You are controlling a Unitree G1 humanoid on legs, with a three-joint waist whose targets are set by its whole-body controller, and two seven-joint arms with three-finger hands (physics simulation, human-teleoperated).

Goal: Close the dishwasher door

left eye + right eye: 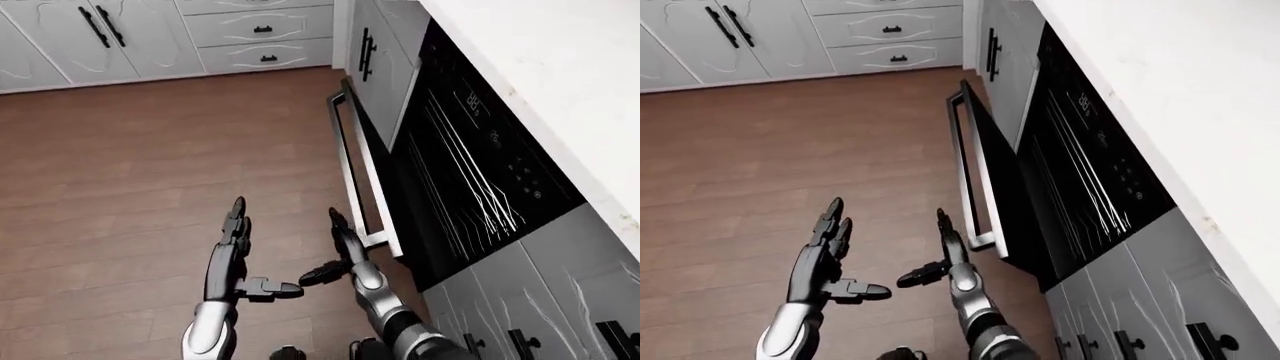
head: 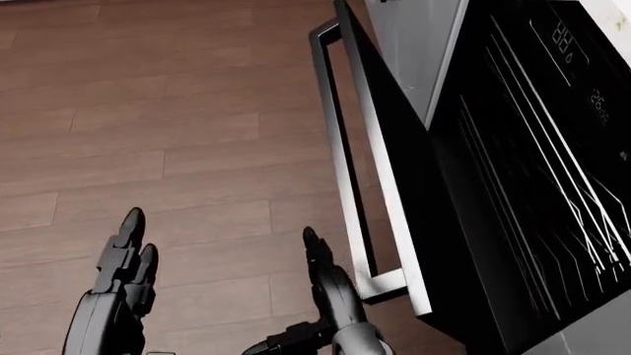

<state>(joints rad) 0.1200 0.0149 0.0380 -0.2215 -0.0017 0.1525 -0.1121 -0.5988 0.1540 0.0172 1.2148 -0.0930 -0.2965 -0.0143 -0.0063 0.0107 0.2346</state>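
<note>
dishwasher door (image 2: pixel 390 185): partly open, leaning out from the black cavity at the right of the head view, nowhere near shut
door handle (image 2: pixel 340 170): long silver bar running down the door's outer face, bare, nothing gripping it
right hand (image 2: pixel 325 285): released, fingers straight and pointing up the view, thumb stuck out to the left, just beside the handle's lower end, can't tell if touching
left hand (image 2: pixel 123 262): also released, fingers stretched out, well apart from the door, over the wood floor (image 2: pixel 168 126)
racks (image 1: pixel 465 180): thin white wires showing inside the dark opening
cabinets (image 1: pixel 150 37): white, black pulls, along the top of the left-eye view
counter (image 1: pixel 540 75): pale, above the dishwasher at right
</note>
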